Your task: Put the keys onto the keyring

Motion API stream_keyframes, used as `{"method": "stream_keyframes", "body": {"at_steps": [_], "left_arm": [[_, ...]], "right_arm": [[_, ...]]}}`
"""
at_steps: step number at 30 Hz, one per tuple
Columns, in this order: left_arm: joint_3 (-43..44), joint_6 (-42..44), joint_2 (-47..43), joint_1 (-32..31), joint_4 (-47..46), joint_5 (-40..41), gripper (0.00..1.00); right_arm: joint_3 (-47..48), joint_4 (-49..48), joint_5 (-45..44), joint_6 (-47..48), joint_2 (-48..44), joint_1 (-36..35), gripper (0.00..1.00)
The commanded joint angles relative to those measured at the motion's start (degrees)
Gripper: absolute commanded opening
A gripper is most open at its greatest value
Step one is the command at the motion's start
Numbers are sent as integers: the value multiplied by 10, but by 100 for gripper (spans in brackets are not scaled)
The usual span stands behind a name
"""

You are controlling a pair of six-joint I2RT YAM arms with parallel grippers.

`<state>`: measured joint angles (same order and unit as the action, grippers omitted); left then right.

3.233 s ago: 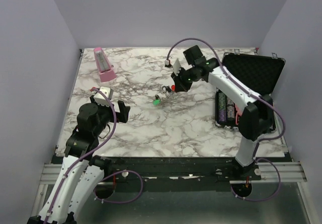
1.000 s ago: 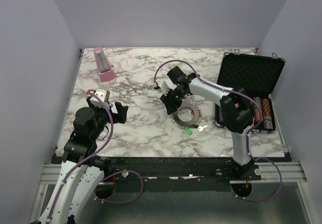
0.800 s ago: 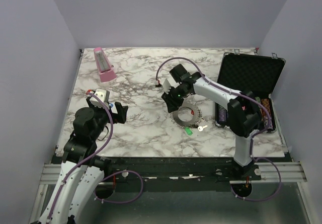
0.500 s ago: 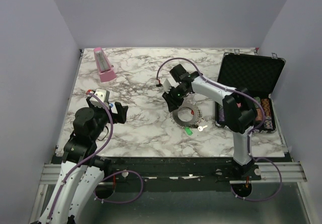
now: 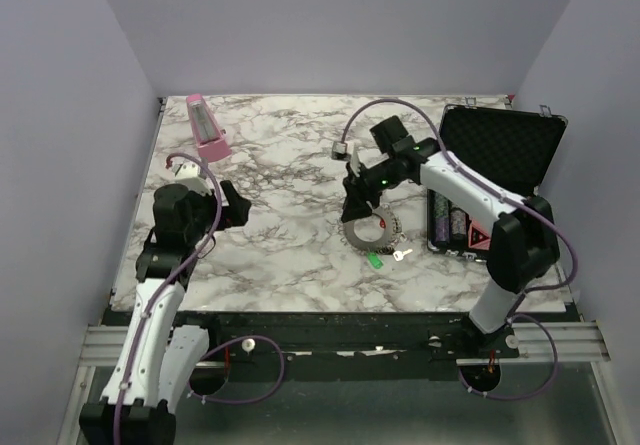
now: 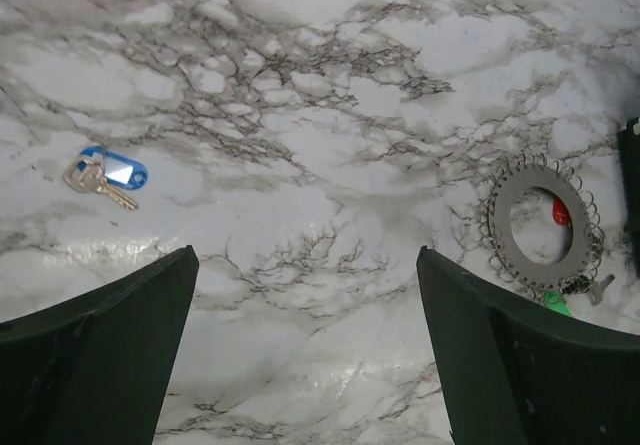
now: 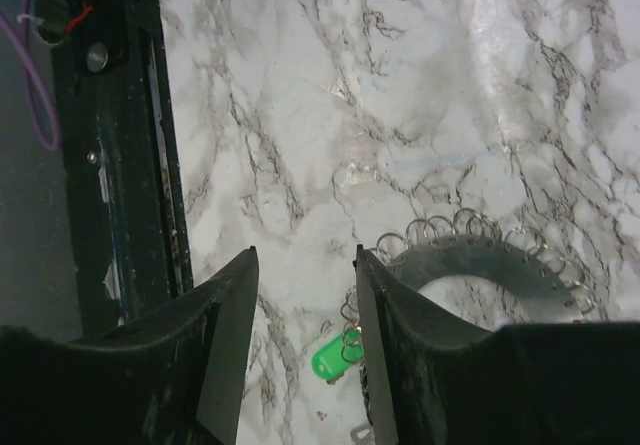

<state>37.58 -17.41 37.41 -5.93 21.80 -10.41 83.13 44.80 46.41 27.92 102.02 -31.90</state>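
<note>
Hovering my right pincer (image 5: 351, 209), apart and empty, near the keyring (image 5: 368, 233); left pincer (image 5: 230, 205) apart too. Dropping crooked could knock the green key (image 5: 374, 261) away.

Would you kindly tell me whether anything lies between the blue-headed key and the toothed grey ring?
Nothing visible does: in the left wrist view, only bare marble tabletop lies between the small silver key with the blue plastic head and the flat grey toothed metal keyring.
</note>
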Motion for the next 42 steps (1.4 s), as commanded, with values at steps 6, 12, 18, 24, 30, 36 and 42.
{"method": "stream_keyframes", "body": {"at_steps": [6, 12, 18, 24, 30, 36, 42], "left_arm": [[135, -37, 298, 84, 57, -17, 88], [260, 61, 455, 86, 151, 96, 73], [308, 100, 535, 85, 177, 162, 58], [340, 114, 606, 80, 198, 185, 49], [381, 117, 661, 61, 216, 222, 43], [405, 121, 706, 61, 232, 228, 39], [426, 126, 729, 61, 240, 218, 39]], "right_arm": [[-154, -163, 133, -82, -164, 90, 66], [-191, -202, 148, -88, -204, 92, 69], [-198, -216, 156, -96, -219, 92, 69], [-199, -217, 157, -98, -221, 93, 69], [-200, -218, 156, -96, -217, 92, 69], [-201, -217, 154, -96, -214, 92, 69], [-200, -217, 159, -97, -212, 92, 69]]}}
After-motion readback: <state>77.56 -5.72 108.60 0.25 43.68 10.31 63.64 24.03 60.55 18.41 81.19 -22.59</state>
